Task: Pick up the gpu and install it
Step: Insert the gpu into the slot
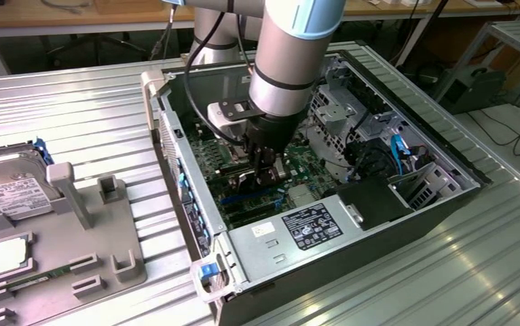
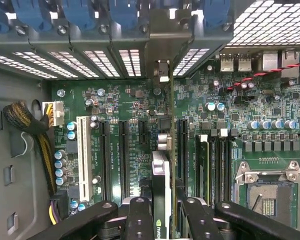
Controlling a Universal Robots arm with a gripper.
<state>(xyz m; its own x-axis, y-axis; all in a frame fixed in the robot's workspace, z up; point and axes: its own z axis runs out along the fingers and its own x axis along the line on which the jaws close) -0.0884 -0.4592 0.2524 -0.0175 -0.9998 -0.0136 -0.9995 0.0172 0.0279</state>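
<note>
One thin expansion card, the gpu (image 2: pixel 161 182) with its green board, dark face and silver metal end bracket, stands edge-on inside the open black-and-silver computer case (image 1: pixel 441 157). It is low over the green motherboard (image 2: pixel 115 100) and pinched between the black fingers (image 2: pixel 140 216) of the gripper (image 2: pixel 162 201), which press on its two faces. In the exterior view the gripper (image 1: pixel 265 170) hangs from the grey arm at the middle of the case. The silver power supply with a black label (image 1: pixel 307 229) lies toward five o'clock from it. The boxy silver hard drive with a white label (image 1: pixel 11 189) rests well apart at nine o'clock on a grey moulded parts holder (image 1: pixel 106 272) on the ribbed metal counter (image 1: pixel 88 109). The pick-up looks done, and the step in hand is the install: the card is being lined up among the long black expansion slots (image 2: pixel 124 155), beside the white slot (image 2: pixel 82 150). The card hides the slot beneath it, so I cannot tell whether its edge has entered. Seating it calls for keeping the card upright and parallel to the slot. The bracket end should meet the rear wall's opening, and the push should be straight, not twisted.
</note>
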